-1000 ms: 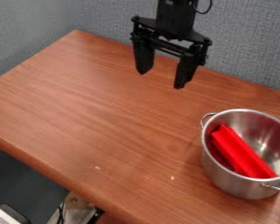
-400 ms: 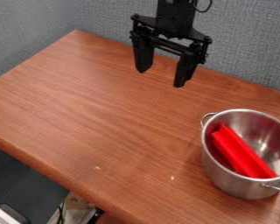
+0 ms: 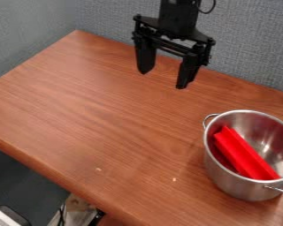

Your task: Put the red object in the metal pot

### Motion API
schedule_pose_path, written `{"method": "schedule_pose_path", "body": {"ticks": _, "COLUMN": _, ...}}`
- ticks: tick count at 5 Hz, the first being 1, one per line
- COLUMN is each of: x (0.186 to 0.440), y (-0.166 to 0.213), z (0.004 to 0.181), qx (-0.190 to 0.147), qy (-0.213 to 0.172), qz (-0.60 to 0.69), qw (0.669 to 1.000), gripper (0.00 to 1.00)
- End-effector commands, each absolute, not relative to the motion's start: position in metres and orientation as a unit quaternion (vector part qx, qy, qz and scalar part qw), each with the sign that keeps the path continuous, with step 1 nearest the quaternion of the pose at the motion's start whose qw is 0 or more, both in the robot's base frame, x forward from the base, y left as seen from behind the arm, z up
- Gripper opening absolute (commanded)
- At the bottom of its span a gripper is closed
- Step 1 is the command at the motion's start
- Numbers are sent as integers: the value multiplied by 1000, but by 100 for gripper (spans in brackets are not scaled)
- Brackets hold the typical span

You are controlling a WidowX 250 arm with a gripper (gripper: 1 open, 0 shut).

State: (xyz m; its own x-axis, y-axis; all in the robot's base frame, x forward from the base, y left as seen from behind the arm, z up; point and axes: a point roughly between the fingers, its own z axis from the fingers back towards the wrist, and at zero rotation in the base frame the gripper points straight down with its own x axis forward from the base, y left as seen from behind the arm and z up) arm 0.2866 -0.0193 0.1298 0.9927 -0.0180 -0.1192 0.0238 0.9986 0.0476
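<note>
Metal pot (image 3: 249,155) cut off at right edge, red object (image 3: 242,151) inside; end effector (image 3: 164,69) wide, empty, unmoved since earlier.

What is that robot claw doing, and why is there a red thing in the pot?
The robot's job was to put the red object into the metal pot, and it already lies inside, leaning against the pot's wall. The gripper hangs open and empty above the far side of the wooden table, well away from the pot. So the job looks finished.
</note>
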Motion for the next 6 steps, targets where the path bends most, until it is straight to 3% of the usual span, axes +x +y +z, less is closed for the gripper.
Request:
{"method": "schedule_pose_path", "body": {"ticks": 1, "x": 293, "y": -21, "z": 141, "qx": 28, "qy": 39, "qz": -15, "qw": 999, "gripper": 100}}
{"method": "schedule_pose_path", "body": {"ticks": 6, "x": 293, "y": -22, "z": 141, "qx": 32, "qy": 44, "qz": -9, "qw": 998, "gripper": 100}}
